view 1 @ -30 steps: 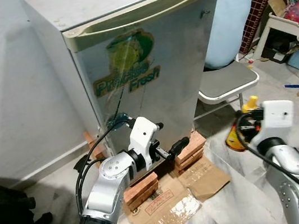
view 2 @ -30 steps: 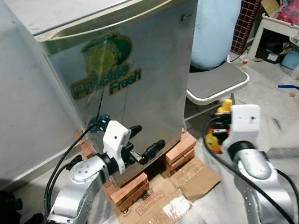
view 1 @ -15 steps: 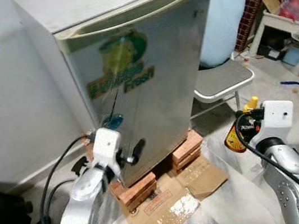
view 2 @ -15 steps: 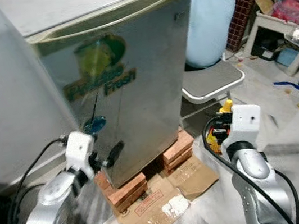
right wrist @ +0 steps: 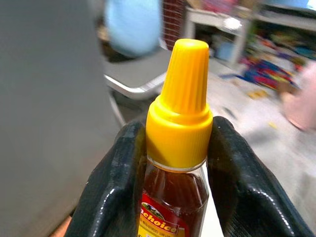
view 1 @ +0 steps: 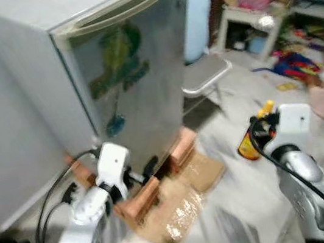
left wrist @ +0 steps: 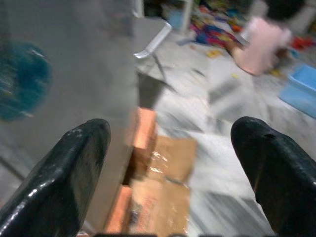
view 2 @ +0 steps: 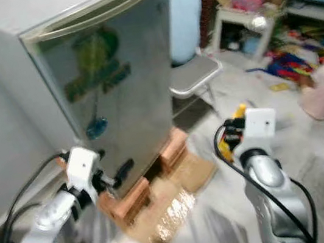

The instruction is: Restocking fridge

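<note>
With the fridge (view 1: 124,78) door shut, restocking appears paused at the approach. The right gripper (right wrist: 173,163) pinches a sauce bottle (right wrist: 174,173), yellow-capped, dark-filled and red-labelled, held off the fridge's right corner. The left gripper (left wrist: 168,168), jaws spread and empty, hovers by the fridge's base bricks (view 1: 140,200). Next likely: opening the door. Beyond the fridge stands a chair (view 1: 206,71).

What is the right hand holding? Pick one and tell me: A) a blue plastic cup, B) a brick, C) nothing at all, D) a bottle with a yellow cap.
D: in the right wrist view the right hand has its two black fingers closed on the neck of a bottle of dark liquid, just under its yellow cap.
</note>
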